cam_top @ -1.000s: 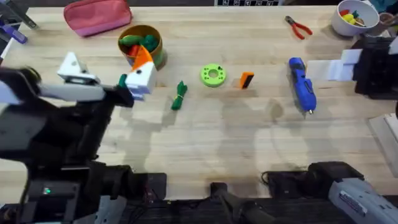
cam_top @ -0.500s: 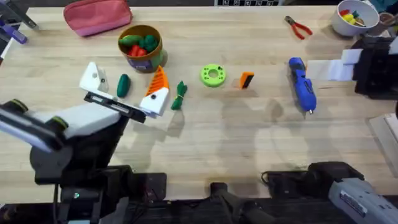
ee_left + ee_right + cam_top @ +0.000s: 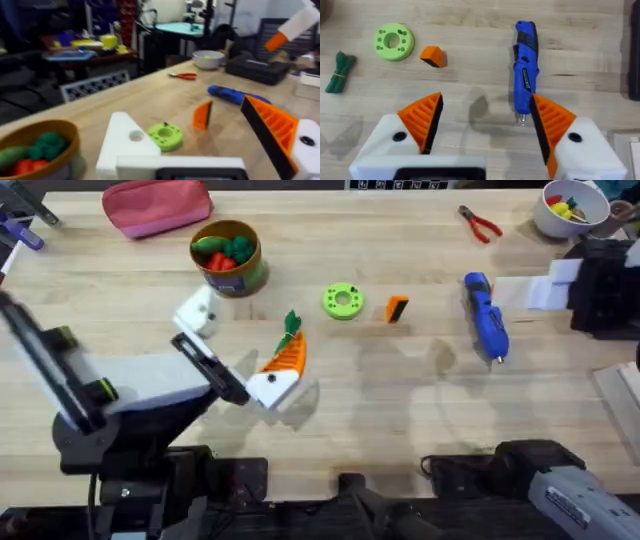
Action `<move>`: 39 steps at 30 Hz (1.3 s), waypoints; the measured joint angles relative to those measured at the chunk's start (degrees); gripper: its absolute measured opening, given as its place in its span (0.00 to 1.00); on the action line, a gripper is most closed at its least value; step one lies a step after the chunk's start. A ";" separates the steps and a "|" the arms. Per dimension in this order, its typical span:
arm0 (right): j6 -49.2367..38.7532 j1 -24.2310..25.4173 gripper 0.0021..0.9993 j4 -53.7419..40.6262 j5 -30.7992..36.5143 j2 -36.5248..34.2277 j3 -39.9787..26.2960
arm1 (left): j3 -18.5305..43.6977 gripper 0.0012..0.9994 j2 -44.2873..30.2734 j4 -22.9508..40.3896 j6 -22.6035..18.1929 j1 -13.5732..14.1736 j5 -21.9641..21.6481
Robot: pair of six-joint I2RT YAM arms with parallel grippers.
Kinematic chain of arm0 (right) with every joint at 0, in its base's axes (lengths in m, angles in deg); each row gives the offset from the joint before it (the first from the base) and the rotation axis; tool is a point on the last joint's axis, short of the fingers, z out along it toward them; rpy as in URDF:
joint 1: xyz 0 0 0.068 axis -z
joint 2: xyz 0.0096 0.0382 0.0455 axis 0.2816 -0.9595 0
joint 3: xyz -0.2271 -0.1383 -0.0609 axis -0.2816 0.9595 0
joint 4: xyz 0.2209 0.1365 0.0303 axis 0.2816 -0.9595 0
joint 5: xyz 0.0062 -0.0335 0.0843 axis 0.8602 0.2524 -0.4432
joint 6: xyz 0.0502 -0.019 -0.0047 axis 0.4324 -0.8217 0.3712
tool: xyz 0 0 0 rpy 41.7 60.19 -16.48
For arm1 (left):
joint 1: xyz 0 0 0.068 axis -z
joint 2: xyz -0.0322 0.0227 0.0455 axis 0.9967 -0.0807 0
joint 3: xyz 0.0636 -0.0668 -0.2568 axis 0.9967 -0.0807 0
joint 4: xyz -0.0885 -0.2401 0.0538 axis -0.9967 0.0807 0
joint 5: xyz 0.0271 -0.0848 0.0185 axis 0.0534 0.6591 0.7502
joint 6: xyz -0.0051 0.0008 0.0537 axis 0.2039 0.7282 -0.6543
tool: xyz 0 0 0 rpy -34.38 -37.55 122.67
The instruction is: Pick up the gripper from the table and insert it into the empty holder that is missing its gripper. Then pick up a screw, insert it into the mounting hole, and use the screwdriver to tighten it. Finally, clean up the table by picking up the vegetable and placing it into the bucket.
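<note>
Gripper: the small orange wedge (image 3: 397,309) is seen lying on the desk near the middle of the far half, just beside a green ring (image 3: 343,301).
Holder: the bare white block (image 3: 196,311) of the left gripper (image 3: 238,348) is held above the desk near the bucket (image 3: 227,254); the fingers are spread wide apart.
Screwdriver: the blue tool (image 3: 486,316) is laid toward the right edge.
Cord: a green bundle (image 3: 291,323) is found beside the left gripper's orange finger (image 3: 284,358).
Right gripper: its fingers (image 3: 422,119) are held apart above the desk (image 3: 400,410), nothing between them.
</note>
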 joint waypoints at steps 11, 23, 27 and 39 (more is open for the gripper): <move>0.00 0.00 0.99 0.00 0.00 0.00 0.00 | -0.07 0.99 0.01 14.05 -4.17 0.02 14.68; -0.01 0.00 0.99 0.00 0.00 0.00 0.00 | -0.04 0.99 0.01 16.56 -17.08 0.07 19.85; -0.02 0.00 0.99 0.00 0.00 -0.02 0.00 | -0.04 0.99 0.01 16.69 -18.35 0.07 20.67; 0.00 0.00 0.99 0.00 0.00 0.00 0.00 | -0.04 0.99 0.01 16.72 -17.89 0.07 20.74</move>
